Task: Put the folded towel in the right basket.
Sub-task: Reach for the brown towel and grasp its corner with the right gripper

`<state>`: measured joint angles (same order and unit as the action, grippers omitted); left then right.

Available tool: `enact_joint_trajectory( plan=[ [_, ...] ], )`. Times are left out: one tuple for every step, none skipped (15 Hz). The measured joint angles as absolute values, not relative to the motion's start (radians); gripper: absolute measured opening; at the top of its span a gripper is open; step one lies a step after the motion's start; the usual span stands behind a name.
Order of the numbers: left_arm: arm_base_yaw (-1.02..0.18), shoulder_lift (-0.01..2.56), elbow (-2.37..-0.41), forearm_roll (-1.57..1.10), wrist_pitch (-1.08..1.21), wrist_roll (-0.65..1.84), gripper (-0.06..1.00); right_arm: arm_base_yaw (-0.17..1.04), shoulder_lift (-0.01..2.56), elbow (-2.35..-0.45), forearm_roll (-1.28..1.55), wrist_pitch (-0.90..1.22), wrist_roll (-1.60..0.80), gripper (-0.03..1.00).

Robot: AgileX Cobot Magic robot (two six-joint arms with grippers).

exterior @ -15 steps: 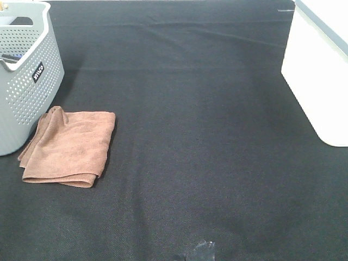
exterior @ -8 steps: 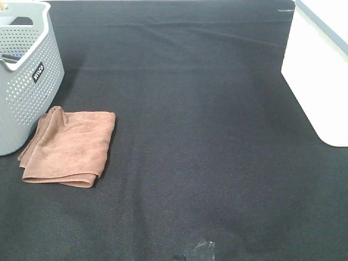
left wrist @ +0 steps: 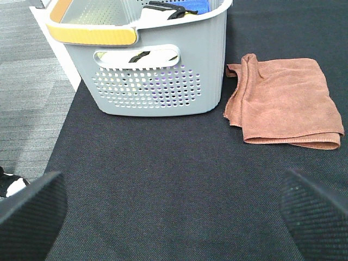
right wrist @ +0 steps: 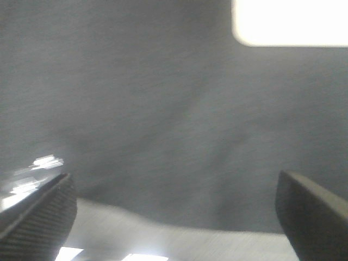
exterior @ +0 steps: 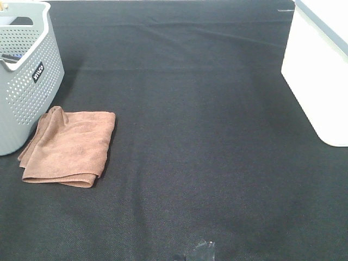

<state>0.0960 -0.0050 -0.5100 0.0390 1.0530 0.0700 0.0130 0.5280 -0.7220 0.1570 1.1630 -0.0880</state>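
A folded brown towel (exterior: 69,147) lies flat on the black table at the left, right next to a grey perforated basket (exterior: 24,70). In the left wrist view the towel (left wrist: 285,109) lies beside that basket (left wrist: 157,65). The white basket (exterior: 321,76) stands at the far right edge. Neither arm shows in the high view. My left gripper (left wrist: 174,217) is open and empty, well short of the towel, with both fingertips (left wrist: 32,212) wide apart. My right gripper (right wrist: 174,217) is open and empty over bare black cloth, with the white basket (right wrist: 291,22) ahead of it.
The grey basket has an orange handle (left wrist: 89,32) and holds some items, among them something blue (left wrist: 187,6). A small patch of tape (exterior: 202,249) sits near the table's front edge. The table's left edge borders grey floor (left wrist: 27,81).
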Motion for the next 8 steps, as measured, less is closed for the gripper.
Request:
enact_joint_trajectory(
  plan=[
    [0.096,-0.005,-0.510,0.039,1.053,0.070,0.99,0.013,0.624,-0.792,0.205,1.193,-0.088,0.96],
    [0.096,-0.005,-0.510,0.039,1.053,0.070,0.99,0.013,0.762,-0.886,0.254,1.211,-0.088,0.96],
    [0.096,-0.005,-0.510,0.039,1.053,0.070,0.99,0.013,0.762,-0.886,0.254,1.211,-0.088,0.96],
    [0.096,-0.005,-0.510,0.039,1.053,0.070,0.99,0.013,0.876,-0.967,0.308,1.212,-0.090,0.96],
    [0.096,-0.005,-0.510,0.039,1.053,0.070,0.99,0.013,0.920,-0.989,0.340,1.215,-0.105,0.96],
    [0.096,-0.005,-0.510,0.039,1.053,0.070,0.99,0.013,0.920,-0.989,0.340,1.215,-0.105,0.96],
    [0.096,-0.005,-0.510,0.039,1.053,0.070,0.99,0.013,0.963,-1.006,0.387,1.217,-0.126,0.96],
    [0.096,-0.005,-0.510,0.039,1.053,0.070,0.99,0.013,1.009,-1.020,0.443,1.216,-0.145,0.96]
  ],
)
